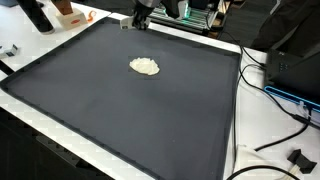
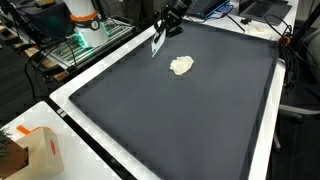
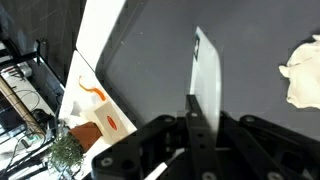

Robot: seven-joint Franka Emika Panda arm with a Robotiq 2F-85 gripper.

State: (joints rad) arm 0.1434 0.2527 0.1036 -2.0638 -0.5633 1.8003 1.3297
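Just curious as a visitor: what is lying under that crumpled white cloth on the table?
The white cloth rests on the dark mat, well apart from the gripper. Only bare mat shows around it; whatever sits beneath its folds is covered and cannot be seen.

crumpled cloth (image 1: 145, 66) on the mat (image 1: 120, 110), box (image 2: 36, 150) off its corner

In the wrist view, the right frame edge is cutting off the crumpled cloth (image 3: 304, 72). In an exterior view, the top edge is cropping the tool (image 1: 143, 14); its jaw state is remaining indiscernible.
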